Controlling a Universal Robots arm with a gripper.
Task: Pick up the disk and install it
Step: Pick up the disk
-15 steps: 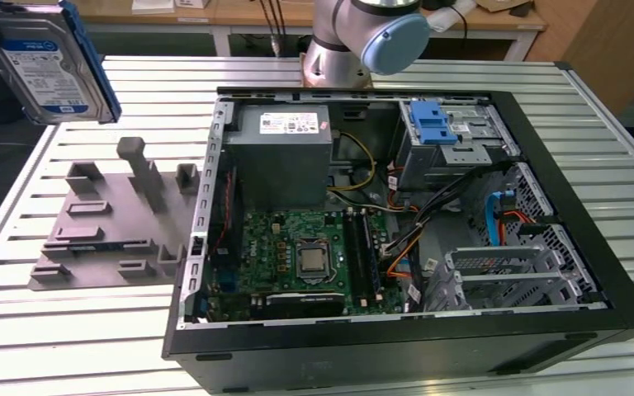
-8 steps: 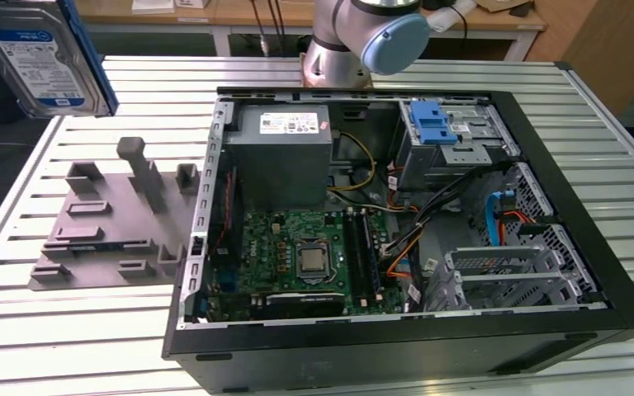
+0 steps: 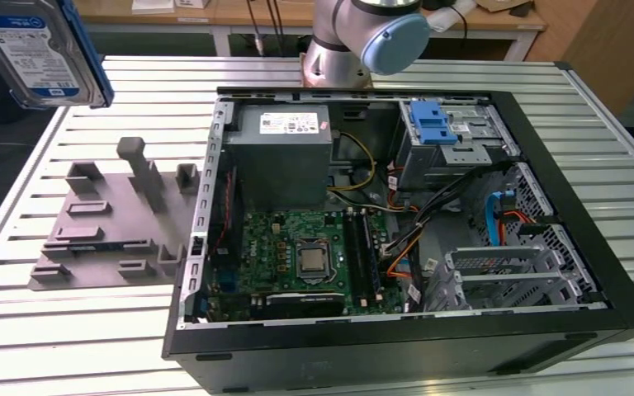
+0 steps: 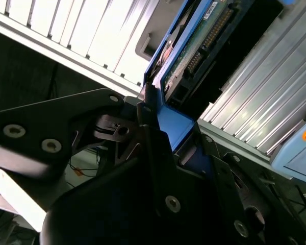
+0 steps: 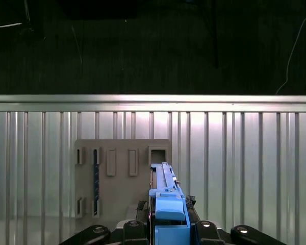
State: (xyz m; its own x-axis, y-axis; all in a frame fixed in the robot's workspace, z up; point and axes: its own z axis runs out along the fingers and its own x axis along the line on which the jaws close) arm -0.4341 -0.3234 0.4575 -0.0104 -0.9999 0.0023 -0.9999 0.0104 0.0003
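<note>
The flat silver hard drive with a white-and-blue label and blue plastic caddy, the disk [image 3: 36, 49], is held aloft, clear of the counter. In the exterior view it is seen at about ten o'clock from the open computer case, with its label face shown. The claw [image 4: 168, 122] is clamped on the blue caddy end of the disk [image 4: 194, 46], one black finger [image 4: 145, 109] being pressed against each side of the frame. In the first wrist view the disk [image 5: 166, 191] is seen edge-on, gripped in the claw [image 5: 168, 217], with the grey slotted fixture block [image 5: 122, 173] lying on the counter behind it.

In the exterior view the fixture block [image 3: 113, 219] is set at nine o'clock from the black open tower case [image 3: 405, 346], just beside its wall. Inside the case a green motherboard [image 3: 295, 256], a grey power supply box [image 3: 284, 157] and, at about one o'clock, a blue-fronted drive bay [image 3: 436, 124] are seen. Both case and block are carried by the ribbed aluminium counter [image 3: 30, 330]. The arm's grey and pale-blue base joint [image 3: 361, 41] is mounted at twelve o'clock from the case.
</note>
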